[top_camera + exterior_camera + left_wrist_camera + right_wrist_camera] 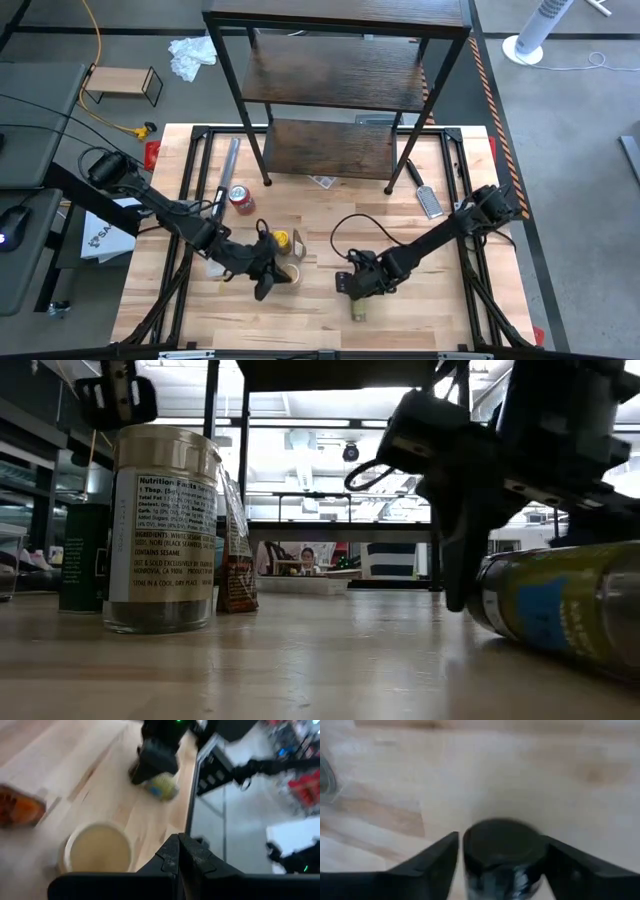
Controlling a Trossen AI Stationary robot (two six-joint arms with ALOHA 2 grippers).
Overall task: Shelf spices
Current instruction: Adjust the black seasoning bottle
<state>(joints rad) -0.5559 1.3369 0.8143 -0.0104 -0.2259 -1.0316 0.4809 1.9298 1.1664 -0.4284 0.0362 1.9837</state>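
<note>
A dark-lidded spice jar lies on its side near the table's front edge. My right gripper slants down over its lid end, open, one finger on each side of the lid; a thin gap shows beside one finger. A tan-lidded jar and a yellow-lidded jar stand upright left of it. My left gripper hovers shut beside the tan-lidded jar, apart from it. The dark three-tier shelf stands at the table's far edge.
A red can and a silver tube lie left of the shelf's legs. A grater lies at the right. A small light-wood rack sits on the floor. Bare wood lies between the jars and the shelf.
</note>
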